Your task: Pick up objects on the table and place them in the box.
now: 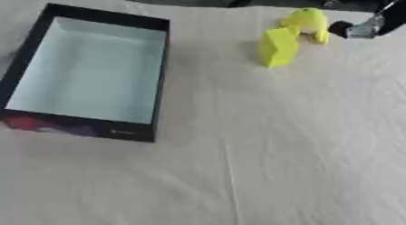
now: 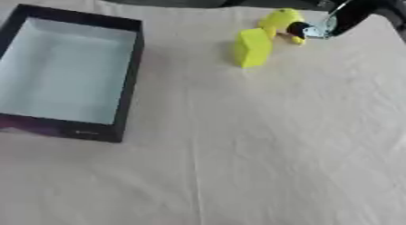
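Worktop (image 1: 301, 165) covered with a pale, creased cloth, seen from above. At the left stands an open box (image 1: 31, 47) with black walls and a pale blue-white floor; its long axis runs from the near edge toward the far edge, slightly askew, and nothing lies inside it. A red and purple patch shows on the outside of its near wall at the left corner.

At the far right of the worktop lie two yellow objects, well apart from the box. The yellow block (image 1: 277, 47) stands upright, its long axis nearly vertical and leaning a little to the left. Just behind and to its right sits the rounded yellow piece (image 1: 307, 21), touching or nearly touching the block's top.

The right hand (image 2: 321, 28) enters from the upper right corner, black with a silver part, its tip in the air above the rounded yellow piece, not touching it; whether its fingers are spread or curled cannot be told.
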### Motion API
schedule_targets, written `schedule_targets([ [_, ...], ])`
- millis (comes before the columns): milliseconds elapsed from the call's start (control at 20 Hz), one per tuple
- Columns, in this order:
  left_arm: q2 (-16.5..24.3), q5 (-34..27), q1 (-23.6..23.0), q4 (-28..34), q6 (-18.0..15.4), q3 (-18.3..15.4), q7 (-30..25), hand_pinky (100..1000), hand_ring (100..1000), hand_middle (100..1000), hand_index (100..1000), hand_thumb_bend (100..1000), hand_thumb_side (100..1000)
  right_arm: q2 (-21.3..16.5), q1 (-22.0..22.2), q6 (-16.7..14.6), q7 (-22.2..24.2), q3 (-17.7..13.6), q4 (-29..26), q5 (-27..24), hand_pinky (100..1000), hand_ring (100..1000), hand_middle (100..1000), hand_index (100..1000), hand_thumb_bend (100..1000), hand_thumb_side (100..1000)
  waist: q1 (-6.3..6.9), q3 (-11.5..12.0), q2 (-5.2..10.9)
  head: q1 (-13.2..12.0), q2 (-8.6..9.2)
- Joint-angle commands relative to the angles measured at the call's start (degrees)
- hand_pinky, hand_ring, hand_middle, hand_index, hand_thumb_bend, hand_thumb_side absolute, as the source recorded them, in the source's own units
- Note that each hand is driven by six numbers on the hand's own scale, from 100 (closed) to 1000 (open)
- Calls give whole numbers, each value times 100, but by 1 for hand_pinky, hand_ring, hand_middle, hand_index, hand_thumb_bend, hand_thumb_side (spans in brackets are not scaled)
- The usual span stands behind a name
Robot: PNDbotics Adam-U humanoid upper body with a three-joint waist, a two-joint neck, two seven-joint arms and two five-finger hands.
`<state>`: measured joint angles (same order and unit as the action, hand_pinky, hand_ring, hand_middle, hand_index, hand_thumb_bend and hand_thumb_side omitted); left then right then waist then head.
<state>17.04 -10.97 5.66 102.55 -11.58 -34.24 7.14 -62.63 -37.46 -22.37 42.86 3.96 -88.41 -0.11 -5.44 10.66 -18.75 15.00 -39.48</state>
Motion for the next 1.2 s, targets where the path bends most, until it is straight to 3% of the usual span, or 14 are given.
schedule_targets([
  [50,73,-7,55,116,4,-2,-17,648,570,713,740,236,556,-69,-159,-42,78,13,34,71,999,1000,1000,911,226,218,21,18,76,47,105],
  [600,40,-4,90,101,-5,-1,-28,647,566,712,738,228,560,265,-458,-74,271,228,242,241,1000,1000,1000,916,209,243,-17,105,-15,64,96],
  [1200,-7,8,125,81,-19,-9,-29,647,562,710,737,225,564,388,-463,-99,461,299,320,360,1000,1000,1000,921,191,303,-58,167,-134,58,123],
])
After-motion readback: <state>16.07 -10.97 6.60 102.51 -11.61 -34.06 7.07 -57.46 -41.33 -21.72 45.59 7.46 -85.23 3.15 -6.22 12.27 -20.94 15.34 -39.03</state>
